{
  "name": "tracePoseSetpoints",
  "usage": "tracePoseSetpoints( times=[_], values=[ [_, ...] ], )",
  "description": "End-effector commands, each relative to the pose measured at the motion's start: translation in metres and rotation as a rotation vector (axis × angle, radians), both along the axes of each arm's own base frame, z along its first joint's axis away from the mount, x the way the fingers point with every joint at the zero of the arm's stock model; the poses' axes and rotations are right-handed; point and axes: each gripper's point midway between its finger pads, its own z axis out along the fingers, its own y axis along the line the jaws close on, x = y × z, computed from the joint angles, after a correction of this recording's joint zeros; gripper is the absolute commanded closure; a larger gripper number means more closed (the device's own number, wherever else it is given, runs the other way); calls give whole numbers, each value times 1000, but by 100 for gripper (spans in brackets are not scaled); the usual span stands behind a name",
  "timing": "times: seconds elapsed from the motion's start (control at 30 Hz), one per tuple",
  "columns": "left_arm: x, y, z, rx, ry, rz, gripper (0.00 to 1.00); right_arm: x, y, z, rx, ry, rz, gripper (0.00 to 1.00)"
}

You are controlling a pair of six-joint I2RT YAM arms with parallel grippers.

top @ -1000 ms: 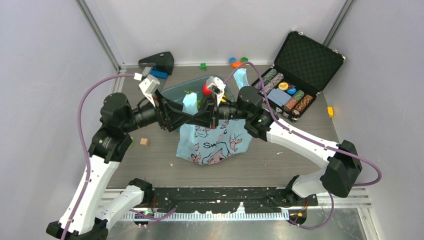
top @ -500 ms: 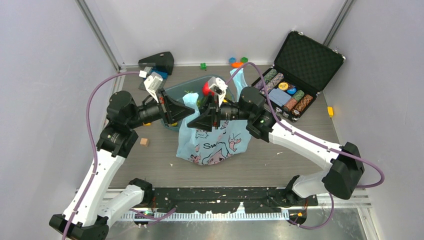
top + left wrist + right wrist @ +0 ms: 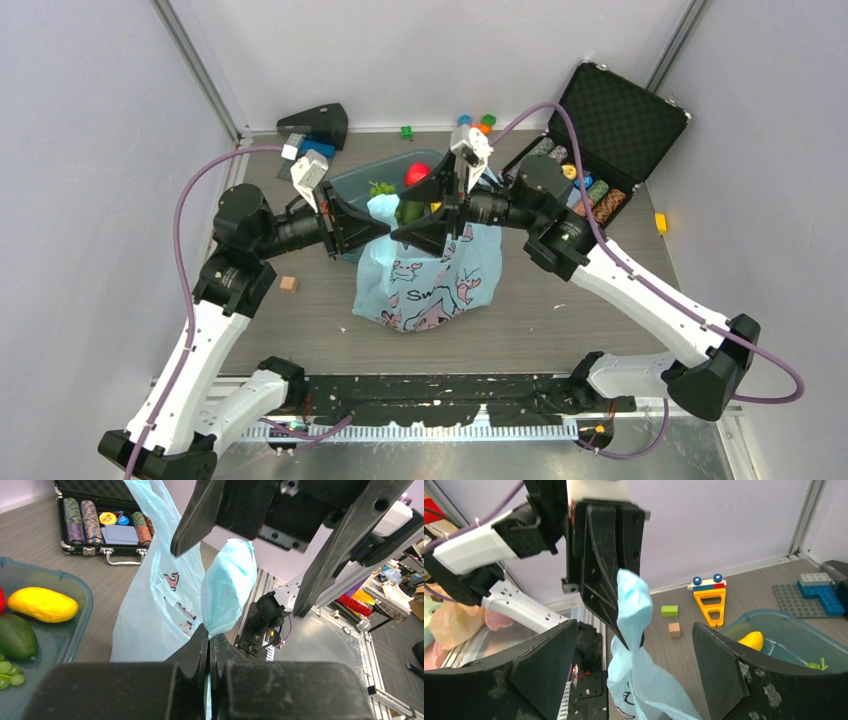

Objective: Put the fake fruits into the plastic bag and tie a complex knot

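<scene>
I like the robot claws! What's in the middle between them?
The light-blue plastic bag handle: the left gripper pinches it, between the right gripper's open fingers. The right wrist view shows this.

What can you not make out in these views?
- Top view: plastic bag interior, hidden by its own plastic.
- Top view: part of the tub, covered by the left gripper and right gripper.
- Top view: part of the case, behind the right arm.
</scene>
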Motion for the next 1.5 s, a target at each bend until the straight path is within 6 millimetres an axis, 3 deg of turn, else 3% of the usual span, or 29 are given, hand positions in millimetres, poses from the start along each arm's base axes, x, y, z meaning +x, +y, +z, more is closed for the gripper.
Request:
tracePoseSetpoints(
  times=[0.0,0.53,0.63,0.7,0.8,0.83,0.87,0.97,1.03,1.07,1.13,1.2,1.33,1.47],
  values=[
    [-7,1,10,-13,-78,-29,100,6,-5,34,32,4,-68,11],
    [-4,-1,6,-11,-70,-31,100,-4,23,40,60,43,11,31],
    [-4,-1,5,-10,-71,-37,100,-1,25,38,62,51,5,41],
    [-6,-1,4,-3,-75,-47,100,1,26,38,65,60,-4,55],
    [-8,-1,0,12,-82,-55,100,2,26,41,76,64,-10,87],
    [-10,-1,0,14,-85,-64,100,2,26,43,82,62,-11,91],
    [-12,-1,0,14,-89,-74,92,2,25,44,84,61,-12,94],
    [-15,-3,1,5,-93,-102,51,0,25,45,89,56,-6,95],
    [-13,-6,4,-15,-112,-121,36,-2,25,46,92,53,2,95],
    [-11,-7,3,-18,-117,-126,33,-2,25,45,91,55,8,95],
    [-3,-10,-1,-15,-108,-126,34,-4,25,46,97,55,17,95],
    [2,-15,-4,-20,-76,-153,41,-5,25,47,101,57,21,95],
    [-2,-21,2,-81,-72,-216,52,-5,23,49,107,57,15,95],
    [-4,-20,-7,-76,-57,-220,59,-2,23,49,101,52,-1,95]
  ],
)
